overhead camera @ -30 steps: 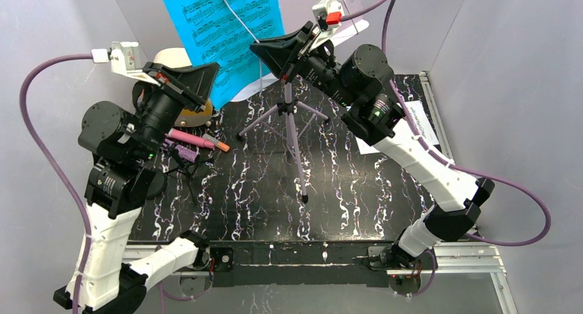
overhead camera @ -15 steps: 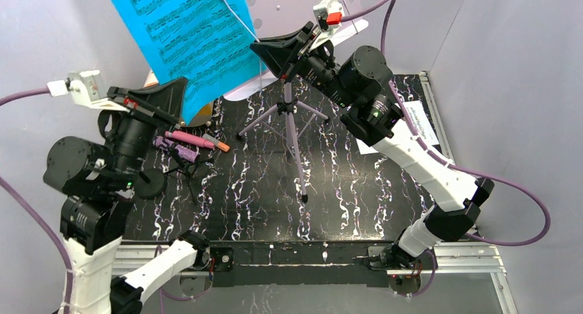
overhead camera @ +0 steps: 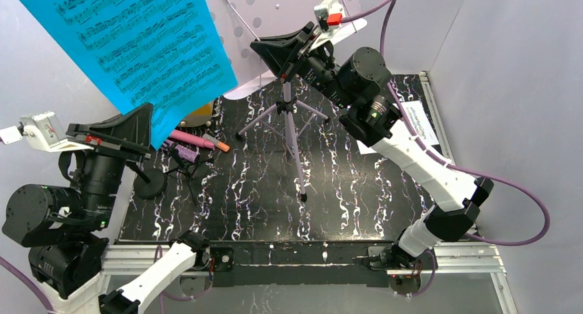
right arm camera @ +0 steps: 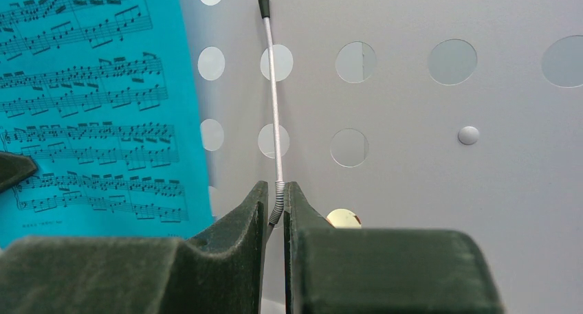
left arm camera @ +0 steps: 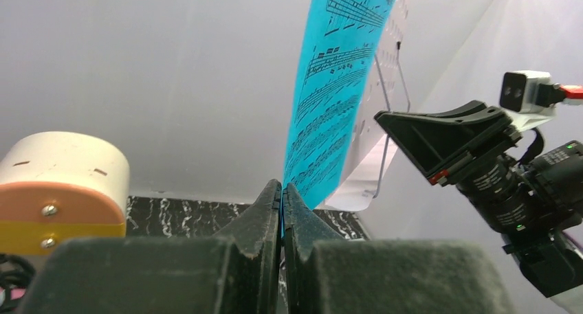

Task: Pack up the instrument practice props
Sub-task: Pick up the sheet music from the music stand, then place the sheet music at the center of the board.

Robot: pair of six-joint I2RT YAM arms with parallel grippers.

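My left gripper [overhead camera: 147, 119] is shut on the lower edge of the blue sheet music [overhead camera: 130, 46] and holds it in the air at the far left, off the stand; the pinch shows in the left wrist view [left arm camera: 282, 187] with the sheet [left arm camera: 330, 108] rising above. My right gripper [overhead camera: 256, 47] is shut on the spring of the wire page holder [right arm camera: 273, 87] on the lilac perforated music stand [overhead camera: 289, 5], whose tripod [overhead camera: 292, 125] stands on the table. The pink microphone [overhead camera: 192, 139] and the purple mic [overhead camera: 180, 151] lie at the left, below the sheet.
A cream, orange and yellow box [left arm camera: 62, 190] sits at the back left by the wall. A black round base [overhead camera: 149, 185] lies near the left table edge. A white label [overhead camera: 419, 121] lies at the right. Grey walls close in on three sides.
My left arm has swung left and back toward its base, carrying the blue sheet off the stand's plate. The right gripper has stayed on the wire holder.
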